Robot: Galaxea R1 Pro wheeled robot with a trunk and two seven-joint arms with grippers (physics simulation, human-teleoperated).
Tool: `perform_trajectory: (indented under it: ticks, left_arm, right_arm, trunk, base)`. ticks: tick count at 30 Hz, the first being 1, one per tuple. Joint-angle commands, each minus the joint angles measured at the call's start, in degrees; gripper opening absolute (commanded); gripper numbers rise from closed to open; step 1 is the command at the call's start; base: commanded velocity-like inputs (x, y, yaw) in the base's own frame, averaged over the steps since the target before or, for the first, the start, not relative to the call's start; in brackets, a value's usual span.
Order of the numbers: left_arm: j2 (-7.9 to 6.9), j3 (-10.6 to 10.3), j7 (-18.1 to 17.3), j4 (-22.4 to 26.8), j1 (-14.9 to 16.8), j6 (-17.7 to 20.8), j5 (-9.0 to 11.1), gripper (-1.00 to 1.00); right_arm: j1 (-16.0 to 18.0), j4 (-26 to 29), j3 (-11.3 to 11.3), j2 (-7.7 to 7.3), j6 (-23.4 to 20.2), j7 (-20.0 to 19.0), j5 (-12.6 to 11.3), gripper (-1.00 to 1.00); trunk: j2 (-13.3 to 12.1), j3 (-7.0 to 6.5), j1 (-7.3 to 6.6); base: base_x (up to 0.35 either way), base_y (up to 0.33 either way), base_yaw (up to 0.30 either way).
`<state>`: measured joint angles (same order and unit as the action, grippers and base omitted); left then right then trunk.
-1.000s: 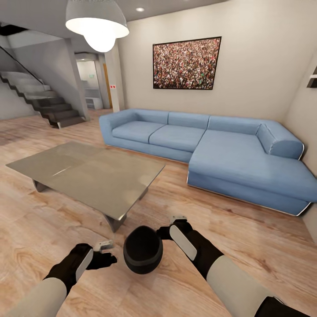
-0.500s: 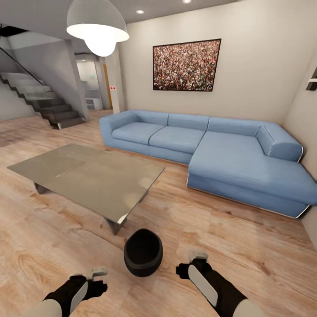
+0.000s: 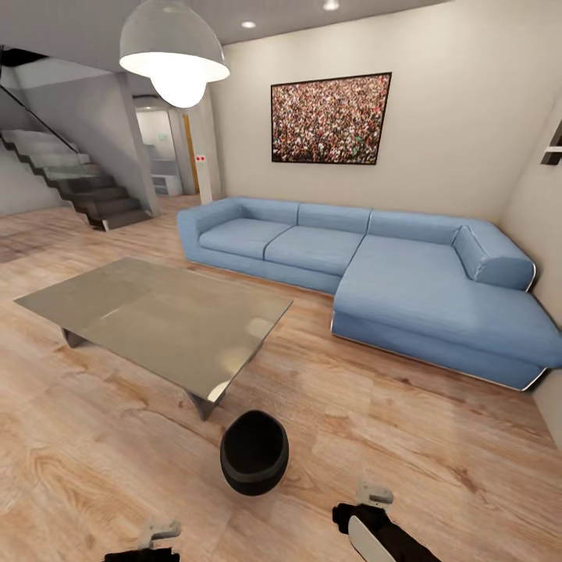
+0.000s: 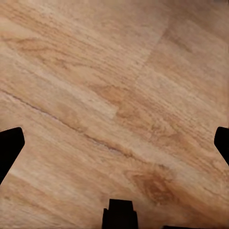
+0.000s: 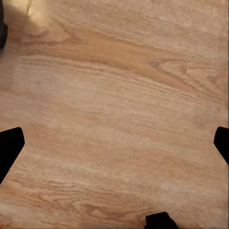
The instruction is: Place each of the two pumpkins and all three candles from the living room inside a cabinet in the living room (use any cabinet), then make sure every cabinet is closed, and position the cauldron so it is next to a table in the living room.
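The glossy black cauldron [image 3: 254, 453] stands upright on the plank floor, just off the near corner of the glass-topped coffee table [image 3: 156, 316], with a small gap between them. My left gripper [image 3: 156, 535] is at the view's lower edge, left of and nearer than the cauldron. My right gripper [image 3: 373, 501] is to the cauldron's right, well apart from it. In the left wrist view the left gripper [image 4: 114, 143] is open over bare floor. The right gripper [image 5: 114, 143] is likewise open, holding nothing. Pumpkins, candles and cabinets are out of view.
A blue corner sofa [image 3: 375, 273] runs along the far wall and the right side. A framed picture [image 3: 331, 119] hangs above it. A pendant lamp [image 3: 173, 55] hangs over the table. Stairs [image 3: 78, 183] rise at the far left. Open floor lies between table and sofa.
Both grippers have drawn back from the cauldron's sides toward the view's lower edge. The cauldron stays put by the table's corner. The view has shifted slightly.
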<state>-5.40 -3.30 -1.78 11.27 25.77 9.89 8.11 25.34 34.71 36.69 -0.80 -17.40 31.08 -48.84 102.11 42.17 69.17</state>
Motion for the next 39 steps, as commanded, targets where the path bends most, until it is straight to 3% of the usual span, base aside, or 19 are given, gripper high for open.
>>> perform_trajectory:
  ticks: [1,7,12,15,20,24,39]
  left_arm:
    - [-0.04,-0.3,-0.1,-0.4,-0.4,-0.6,0.6,1.00]
    - [-0.29,-0.2,-0.1,-3.1,-5.1,-9.0,0.6,1.00]
    - [-0.73,-0.2,-0.1,-3.4,-8.1,-12.6,0.7,1.00]
    - [-1.73,-0.1,-0.1,-3.5,-10.1,-14.2,0.7,1.00]
    - [-4.43,0.2,-0.1,-3.5,-11.2,-14.9,0.8,1.00]
    - [-5.72,0.2,-0.1,-4.0,-11.4,-15.2,0.7,1.00]
    - [-6.39,-0.3,-0.1,-7.8,-11.5,-14.9,0.5,1.00]
  right_arm:
    - [0.0,-0.8,0.4,-0.08,0.7,0.4,-0.3,1.00]
    - [0.0,-8.3,0.6,0.02,7.1,0.1,0.0,1.00]
    - [0.0,-11.3,0.7,0.35,8.8,0.0,1.6,1.00]
    - [-0.1,-14.4,0.7,0.53,9.4,0.0,2.1,1.00]
    - [-0.1,-17.1,0.6,0.86,9.6,0.0,1.8,1.00]
    - [-0.3,-18.0,0.6,0.95,9.7,-0.1,1.7,1.00]
    - [-6.0,-22.0,0.5,0.91,9.8,-0.1,1.5,1.00]
  trunk:
    - [-0.4,-0.14,-0.23]
    - [-2.8,-1.22,-1.55]
    - [-4.8,-2.11,-2.65]
    - [-6.0,-2.65,-3.31]
    - [-8.0,-3.55,-4.41]
    - [-9.6,-4.27,-5.28]
    - [-15.6,-6.96,-8.58]
  base:
    - [0.000,0.000,0.000]
    - [0.000,0.000,0.000]
    - [0.000,0.000,0.000]
    - [0.000,0.000,0.000]
    - [0.000,0.000,0.000]
    - [0.000,0.000,0.000]
    - [0.000,0.000,0.000]
